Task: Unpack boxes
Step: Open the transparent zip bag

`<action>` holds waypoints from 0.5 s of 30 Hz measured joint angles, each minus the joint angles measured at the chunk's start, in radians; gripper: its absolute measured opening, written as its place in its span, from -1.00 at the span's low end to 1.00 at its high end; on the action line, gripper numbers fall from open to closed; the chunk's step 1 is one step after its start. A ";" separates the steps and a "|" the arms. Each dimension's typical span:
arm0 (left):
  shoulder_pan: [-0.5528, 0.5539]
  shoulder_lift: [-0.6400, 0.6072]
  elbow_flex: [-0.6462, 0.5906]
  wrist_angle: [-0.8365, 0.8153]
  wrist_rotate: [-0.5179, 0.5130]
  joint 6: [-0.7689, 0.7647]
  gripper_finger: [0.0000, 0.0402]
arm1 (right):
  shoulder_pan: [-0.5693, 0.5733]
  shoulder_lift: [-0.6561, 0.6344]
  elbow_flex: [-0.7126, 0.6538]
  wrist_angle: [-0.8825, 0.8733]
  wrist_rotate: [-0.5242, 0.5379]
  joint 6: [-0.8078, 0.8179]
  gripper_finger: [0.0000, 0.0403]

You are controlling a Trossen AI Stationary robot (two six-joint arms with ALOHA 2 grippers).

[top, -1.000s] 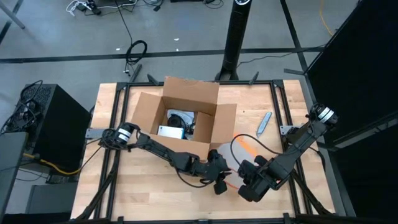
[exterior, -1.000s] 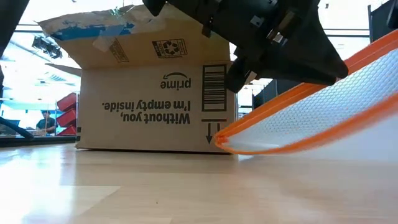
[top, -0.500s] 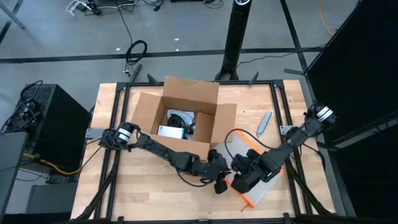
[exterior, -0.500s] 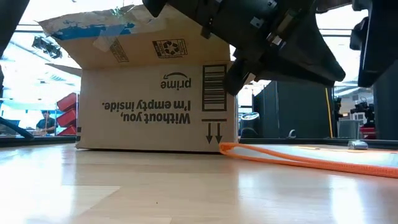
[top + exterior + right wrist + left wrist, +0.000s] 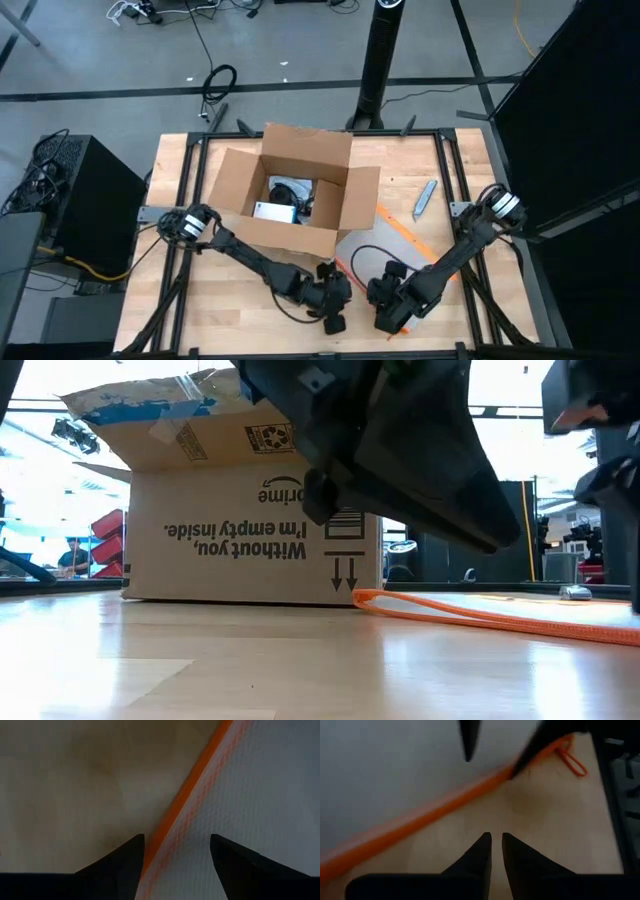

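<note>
The brown cardboard box (image 5: 295, 190) stands open on its base at the table's far middle, printed side (image 5: 240, 510) facing the low view. A flat clear pouch with an orange edge (image 5: 375, 240) lies on the table to the box's right, also in the low view (image 5: 480, 615). My right gripper (image 5: 175, 840) is open low over the pouch's near end (image 5: 390, 312), its fingers on either side of the orange edge (image 5: 185, 805); whether they touch it, I cannot tell. My left gripper (image 5: 495, 836) is shut over bare wood just left of it (image 5: 335, 305).
A white item (image 5: 272, 210) and black cords (image 5: 290, 190) lie inside the box. A small grey tool (image 5: 425, 198) lies on the table right of the box. A black post (image 5: 380, 60) stands behind the table's far edge. Bare wood (image 5: 230, 300) stretches at the near left.
The pouch, held up tilted a second ago, has dropped flat onto the table. My right gripper has let it go and sunk toward the table's near edge, rolling as it went. My left gripper has swung toward the near edge and tipped downward.
</note>
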State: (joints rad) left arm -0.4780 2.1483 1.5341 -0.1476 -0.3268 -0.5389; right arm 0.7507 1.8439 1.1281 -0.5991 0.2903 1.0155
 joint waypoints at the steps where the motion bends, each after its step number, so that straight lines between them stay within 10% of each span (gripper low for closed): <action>1: -0.001 0.000 0.000 0.000 -0.001 -0.003 -0.82 | -0.002 0.002 0.000 0.002 0.001 0.004 -0.10; 15: -0.018 0.000 0.000 -0.002 -0.009 -0.039 -0.83 | -0.038 0.023 0.005 0.021 0.018 0.063 -0.94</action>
State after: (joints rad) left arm -0.4957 2.1483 1.5341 -0.1493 -0.3359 -0.5775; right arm 0.7129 1.8670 1.1332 -0.5786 0.3084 1.0782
